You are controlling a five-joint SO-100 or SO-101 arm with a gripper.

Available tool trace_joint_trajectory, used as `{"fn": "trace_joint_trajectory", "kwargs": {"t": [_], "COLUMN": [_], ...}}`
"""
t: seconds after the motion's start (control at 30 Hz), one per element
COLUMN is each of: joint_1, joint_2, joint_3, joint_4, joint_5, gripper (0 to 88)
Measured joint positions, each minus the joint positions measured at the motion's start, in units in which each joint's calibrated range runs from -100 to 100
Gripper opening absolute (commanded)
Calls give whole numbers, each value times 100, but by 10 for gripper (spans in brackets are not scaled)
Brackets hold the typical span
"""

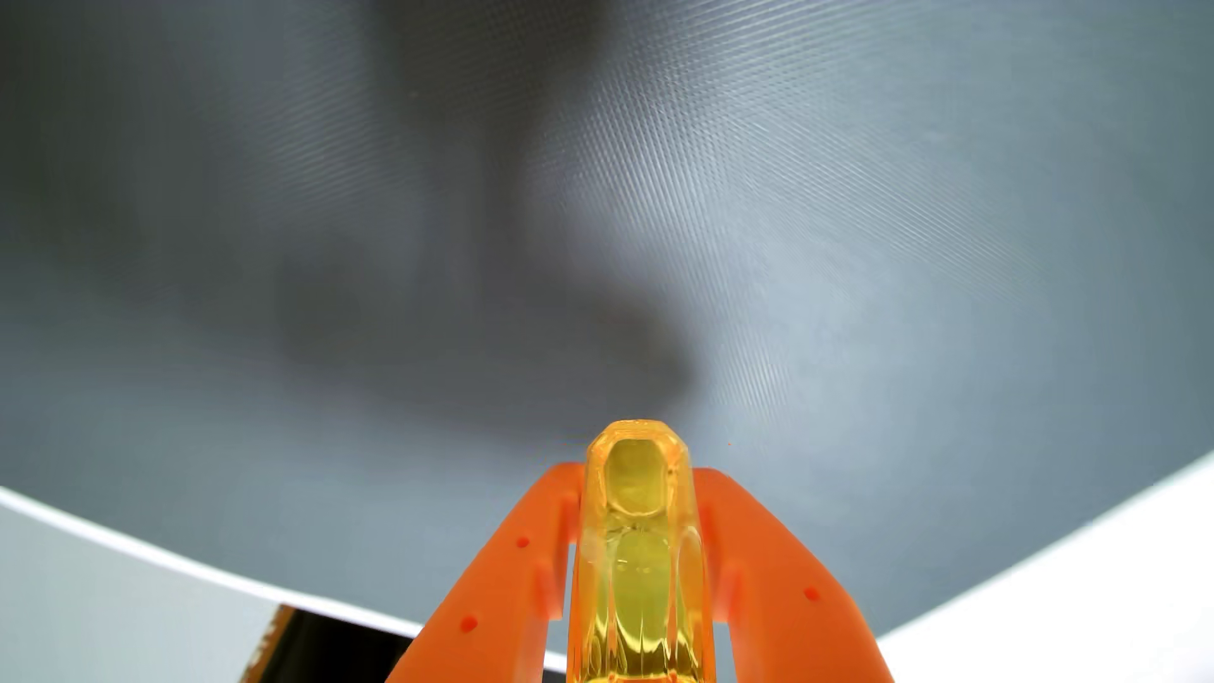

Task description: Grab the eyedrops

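Eyedrops (637, 525) are sitting clamped between my two orange fingers (506, 578), so my claw (637, 469) is gripping the yellow bottle above the grey mat (854, 230). I am judging the grab done; next I should be lifting steadily without loosening.

surface: white table (98, 591) | on it: grey textured mat (854, 230)

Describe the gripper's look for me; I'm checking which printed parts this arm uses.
In the wrist view the gripper has two bright orange plastic fingers, matte, flat-sided and tapering toward rounded tips. Each carries small round dimples on its outer face and a rectangular slot near the inner edge. No cables or markings show.
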Motion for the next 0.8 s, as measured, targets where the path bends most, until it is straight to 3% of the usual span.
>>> {"fn": "trace_joint_trajectory", "kwargs": {"t": [0.23,0.43,0.8], "joint_1": [60,300,360], "joint_2": [-585,-831,-1145], "joint_3": [-135,-135,-135], "joint_4": [471,480,514], "joint_5": [-434,-1151,-1407], "gripper": [6,6,7]}}
